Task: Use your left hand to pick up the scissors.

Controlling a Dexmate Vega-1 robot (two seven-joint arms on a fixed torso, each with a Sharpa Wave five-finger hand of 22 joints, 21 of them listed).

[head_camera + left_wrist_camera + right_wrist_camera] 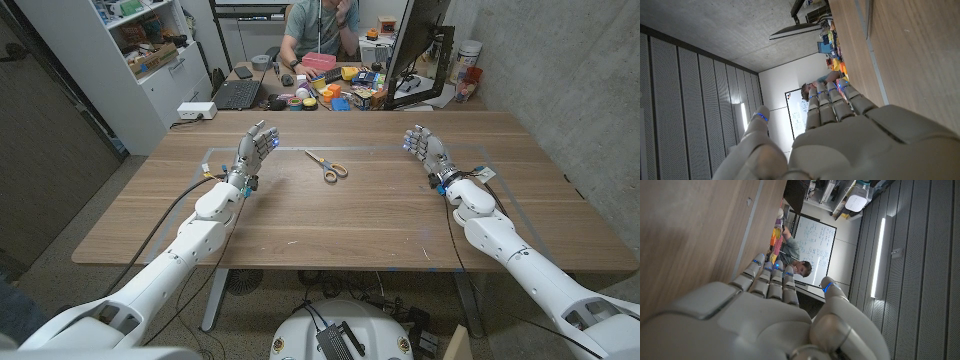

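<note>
Nothing of the pickup is done yet: the scissors (327, 166) lie untouched on the wooden table (380, 215), near your left hand (255, 150) and off to its inner side, toward your right hand (424, 148). Your left hand holds nothing, fingers extended and loosely apart. The reach, the grasp and the lift all remain ahead of you.

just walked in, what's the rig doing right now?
Nothing is grasped yet. The scissors lie on the wooden table, between the two hands and nearer the left one. The left hand is open beside them, not touching. The right hand is open too, holding nothing. A person sits at the cluttered desk behind the table.
</note>
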